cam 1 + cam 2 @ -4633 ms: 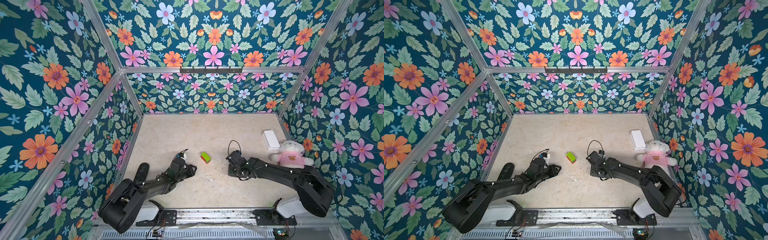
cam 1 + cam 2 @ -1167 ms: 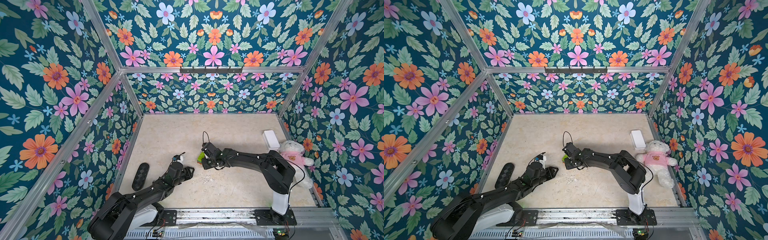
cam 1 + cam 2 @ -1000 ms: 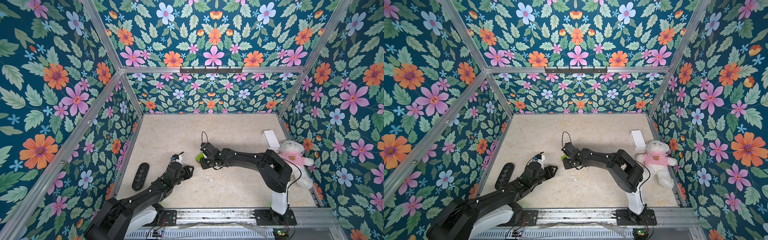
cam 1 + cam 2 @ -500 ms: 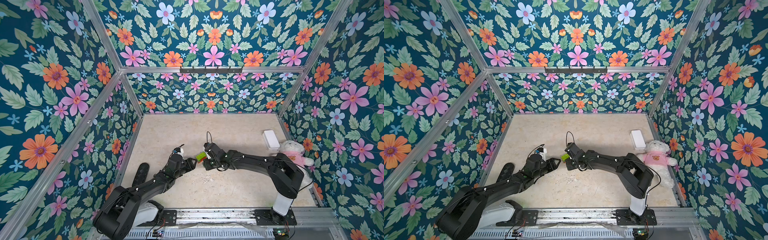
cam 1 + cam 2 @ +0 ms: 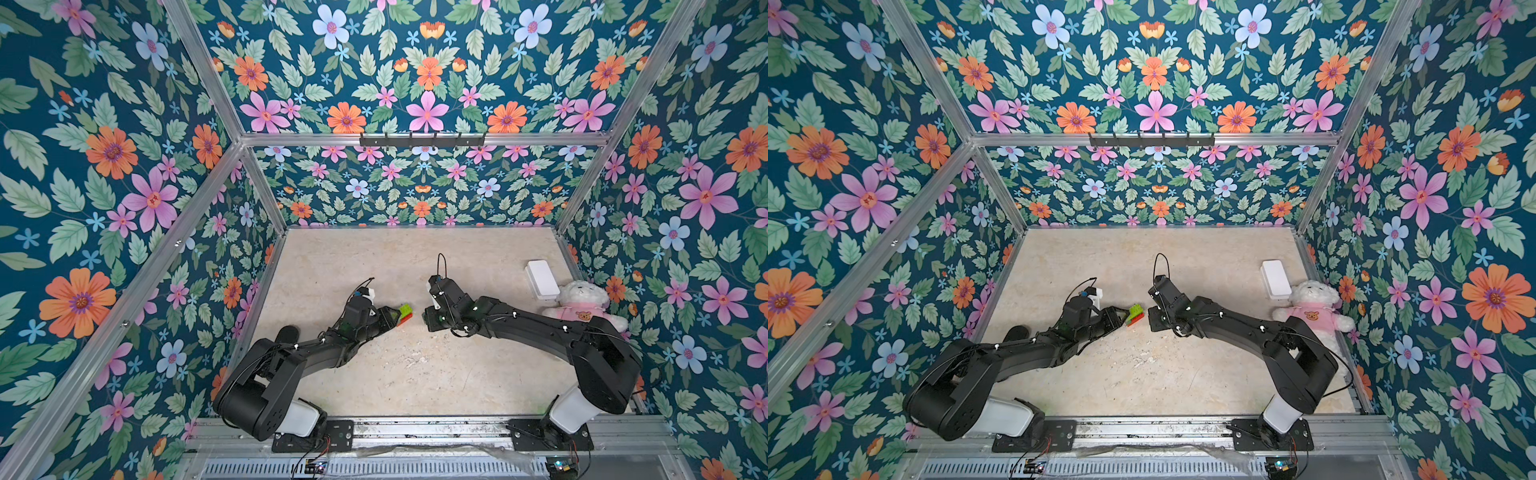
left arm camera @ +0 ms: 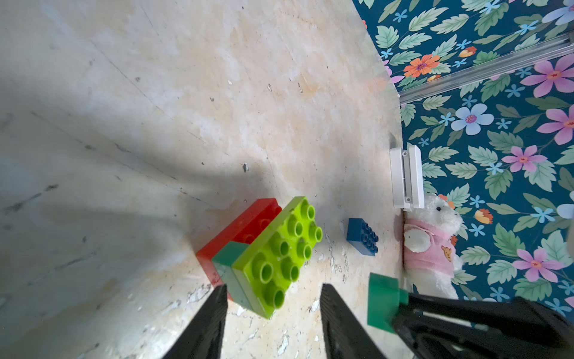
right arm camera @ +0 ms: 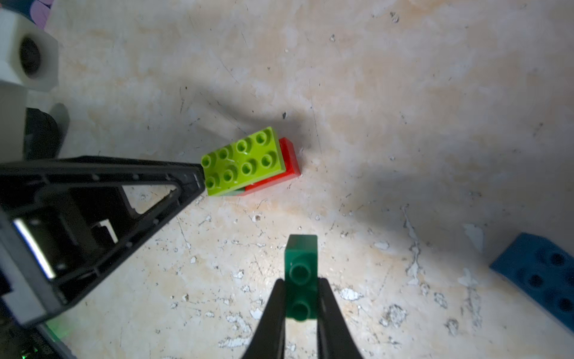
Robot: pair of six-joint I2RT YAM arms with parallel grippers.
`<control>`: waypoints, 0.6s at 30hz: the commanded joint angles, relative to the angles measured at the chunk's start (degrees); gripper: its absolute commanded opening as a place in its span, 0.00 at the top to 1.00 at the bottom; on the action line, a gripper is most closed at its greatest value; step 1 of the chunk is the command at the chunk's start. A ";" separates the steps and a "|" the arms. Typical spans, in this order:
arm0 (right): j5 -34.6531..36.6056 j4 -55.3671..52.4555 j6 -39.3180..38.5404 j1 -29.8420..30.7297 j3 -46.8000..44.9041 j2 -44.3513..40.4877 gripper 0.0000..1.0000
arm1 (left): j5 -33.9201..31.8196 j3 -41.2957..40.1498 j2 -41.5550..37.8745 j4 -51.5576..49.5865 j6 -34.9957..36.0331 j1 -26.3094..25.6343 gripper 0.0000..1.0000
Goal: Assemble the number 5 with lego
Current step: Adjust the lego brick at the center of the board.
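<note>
Right gripper (image 7: 300, 287) is clenched on a small dark-green brick (image 7: 301, 264), whose two studs face the wrist camera. In both top views this gripper sits just right of the frame's centre, low over the beige table (image 5: 415, 374). Whether the held brick touches the tabletop cannot be told.

Just left of centre lies the left gripper (image 5: 392, 319), jaws parted and grasping nothing. Its tips reach the near end of the brick stack (image 5: 404, 312), which stands on the table between the two grippers, close to the left one and a little apart from the right.

The stack has a lime-green brick (image 6: 279, 248) on top, studs up, and a red brick (image 6: 245, 227) beneath it, offset so one long edge shows. A second dark-green piece (image 6: 228, 258) sits between them at the end nearest the left gripper. One left fingertip (image 7: 195, 178) touches that end. The other finger (image 6: 337, 310) stands clear of the lime-green brick.

A blue brick (image 6: 362, 236) lies alone on the table, well apart from the stack, and shows only in the wrist views.

At the right edge of the table a white box (image 5: 541, 279) lies flat, with a plush bear (image 5: 582, 305) in a pink shirt just below it in the frame
</note>
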 commanded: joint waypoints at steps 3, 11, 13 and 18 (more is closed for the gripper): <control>1.27 -2.09 -2.00 -0.65 2.77 0.88 0.94 | -0.68 0.37 0.75 -0.47 0.72 0.01 0.54; 1.27 -3.91 -3.50 -0.87 6.76 4.20 0.94 | -1.01 -0.33 3.08 1.48 0.99 0.07 0.62; 1.27 -3.95 -3.94 -0.93 7.25 4.47 0.94 | -0.94 -0.57 3.53 1.72 0.72 0.08 0.65; 1.61 -5.93 -5.80 -1.02 10.41 6.63 0.94 | -0.93 -1.19 3.41 1.92 0.94 0.15 0.68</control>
